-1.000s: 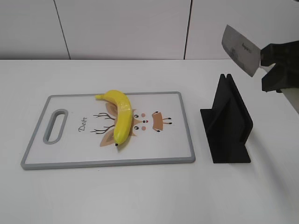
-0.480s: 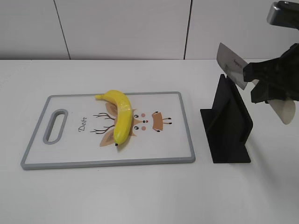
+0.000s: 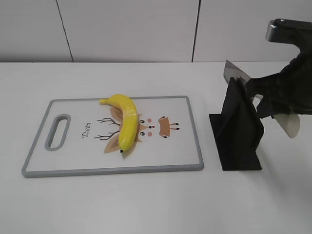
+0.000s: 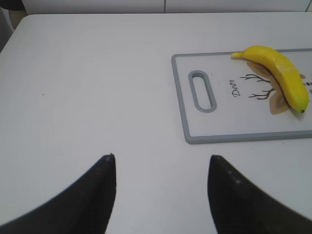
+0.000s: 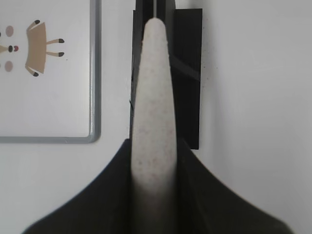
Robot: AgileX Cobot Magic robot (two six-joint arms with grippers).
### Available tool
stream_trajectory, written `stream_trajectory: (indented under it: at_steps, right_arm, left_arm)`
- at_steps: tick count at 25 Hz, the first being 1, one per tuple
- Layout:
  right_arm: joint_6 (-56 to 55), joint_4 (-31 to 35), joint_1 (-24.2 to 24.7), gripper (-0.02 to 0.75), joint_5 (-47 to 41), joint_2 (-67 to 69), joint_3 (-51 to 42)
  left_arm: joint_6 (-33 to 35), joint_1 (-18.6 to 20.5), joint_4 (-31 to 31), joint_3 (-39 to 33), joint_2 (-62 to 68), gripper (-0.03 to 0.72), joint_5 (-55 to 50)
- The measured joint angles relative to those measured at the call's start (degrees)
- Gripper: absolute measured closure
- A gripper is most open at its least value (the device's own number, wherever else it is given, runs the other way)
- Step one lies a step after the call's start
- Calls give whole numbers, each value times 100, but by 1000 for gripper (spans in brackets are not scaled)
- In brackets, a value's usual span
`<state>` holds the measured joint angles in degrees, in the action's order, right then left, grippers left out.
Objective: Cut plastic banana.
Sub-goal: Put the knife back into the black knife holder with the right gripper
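The plastic banana (image 3: 125, 125) is lying on the cutting board (image 3: 190, 131), across the deer drawing, with its stem pointing to the far left corner and its dark tip toward the near edge; it looks whole, so I judge that no cut is visible on it now. The board is resting flat on the white counter (image 3: 146, 200), with its handle slot on the left. The right end effector (image 3: 270, 97) is gripping the pale handle of the knife (image 3: 235, 72), its two black fingers closed on both sides of the handle, as the right wrist view is showing. The blade is standing in the slot of the black knife holder (image 3: 237, 127), and only its upper corner is sticking out above the holder's top edge. The handle is lined up straight with the slot, probably because the blade can slide in that narrow slot only if it is kept in the same plane. The holder is standing just beside the right edge of the board, well apart from the banana. The left end effector (image 4: 161, 187) is hanging over bare counter to the left of the board, with its fingers spread wide and holding nothing; it seems to be waiting, maybe to steady the banana.
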<state>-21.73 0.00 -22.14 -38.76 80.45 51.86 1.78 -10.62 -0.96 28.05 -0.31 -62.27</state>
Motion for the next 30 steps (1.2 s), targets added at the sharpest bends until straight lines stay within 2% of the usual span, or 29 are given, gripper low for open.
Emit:
stream_trajectory:
  at_steps: [11, 14, 17, 19, 24, 30]
  right_arm:
    - [266, 307, 0, 551, -235, 132, 0]
    - [579, 532, 0, 388, -235, 132, 0]
    - [739, 594, 0, 176, -242, 132, 0]
    - [783, 600, 0, 111, -285, 132, 0]
    - [1298, 618, 0, 92, -788, -46, 0]
    - [2233, 625, 0, 108, -1701, -1208, 0]
  left_arm:
    - [0, 0, -7, 0, 0, 137, 0]
    - [0, 0, -7, 0, 0, 141, 0]
    - [0, 0, -15, 0, 0, 144, 0]
    - [0, 0, -15, 0, 0, 144, 0]
    - [0, 0, -15, 0, 0, 145, 0]
    - [0, 0, -4, 0, 0, 145, 5]
